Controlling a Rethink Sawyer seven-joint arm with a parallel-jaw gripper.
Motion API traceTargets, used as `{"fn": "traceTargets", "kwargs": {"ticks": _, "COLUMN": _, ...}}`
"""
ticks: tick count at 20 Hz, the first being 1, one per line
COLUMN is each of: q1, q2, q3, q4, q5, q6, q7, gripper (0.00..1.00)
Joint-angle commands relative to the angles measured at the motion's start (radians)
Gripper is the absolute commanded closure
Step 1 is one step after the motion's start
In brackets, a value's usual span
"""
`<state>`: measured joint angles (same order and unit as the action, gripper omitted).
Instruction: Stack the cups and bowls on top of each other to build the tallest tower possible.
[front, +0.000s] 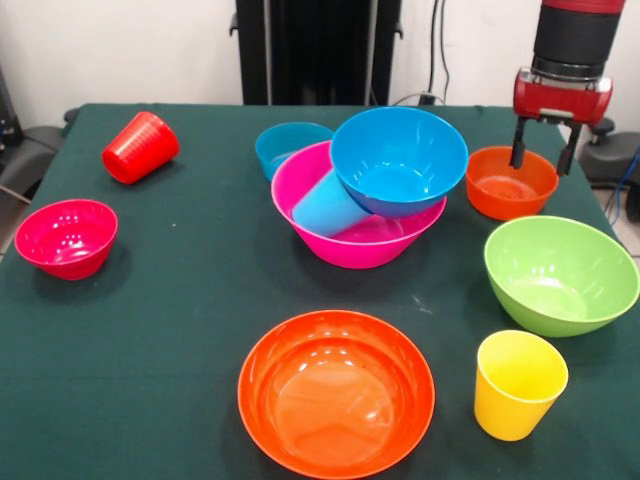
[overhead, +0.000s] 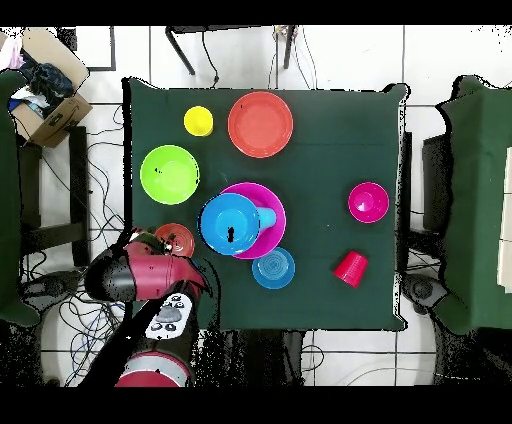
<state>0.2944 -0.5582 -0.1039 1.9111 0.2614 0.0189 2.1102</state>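
**Op A:** I'm on the front feed. The gripper (front: 544, 155) hangs over the small orange bowl (front: 511, 182), its 2 fingers spread apart with nothing between them. What does your overhead feed add?

**Op B:** Mostly the arm (overhead: 140, 277) — I see it reaching over the table's edge toward that small orange bowl (overhead: 178, 238), covering part of its rim. I can't make out the fingers from above; your view settles that.

**Op A:** The tower: the large pink bowl (front: 355, 212) is the base. Inside it the light blue cup (front: 330, 206) lies on its side, and the large blue bowl (front: 398, 160) sits tilted on top, leaning on the cup.

**Op B:** From above, the large blue bowl (overhead: 231, 223) hides most of the pink bowl (overhead: 262, 222); only the cup's end (overhead: 266, 216) pokes out. The tilt doesn't show here.

**Op A:** Around the pink bowl — the small blue bowl (front: 290, 146) is just behind it, touching or nearly so. The large orange bowl (front: 336, 392) sits in front, empty. The large green bowl (front: 561, 274) and yellow cup (front: 518, 384) stand off to one side, both upright and empty.

**Op B:** On the other side, well apart, I have the small red bowl (overhead: 368, 202) and the red cup (overhead: 350, 268). The cup looks tipped over.

**Op A:** Confirmed — the red cup (front: 140, 147) lies on its side, and the red bowl (front: 66, 237) is empty.
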Motion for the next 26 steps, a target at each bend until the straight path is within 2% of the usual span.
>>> {"fn": "traceTargets", "kwargs": {"ticks": 1, "q1": 0.021, "q2": 0.059, "q3": 0.060, "q4": -0.030, "q5": 0.033, "q6": 0.080, "q7": 0.152, "gripper": 0.00}}
{"fn": "traceTargets", "kwargs": {"ticks": 16, "q1": 0.025, "q2": 0.126, "q3": 0.060, "q4": -0.059, "q5": 0.037, "q6": 0.021, "q7": 0.158, "gripper": 0.00}}
{"fn": "traceTargets", "kwargs": {"ticks": 21, "q1": 0.001, "q2": 0.113, "q3": 0.099, "q4": -0.047, "q5": 0.034, "q6": 0.000, "q7": 0.168, "gripper": 0.00}}
{"fn": "traceTargets", "kwargs": {"ticks": 26, "q1": -0.004, "q2": 0.085, "q3": 0.101, "q4": -0.044, "q5": 0.038, "q6": 0.031, "q7": 0.164, "gripper": 0.00}}
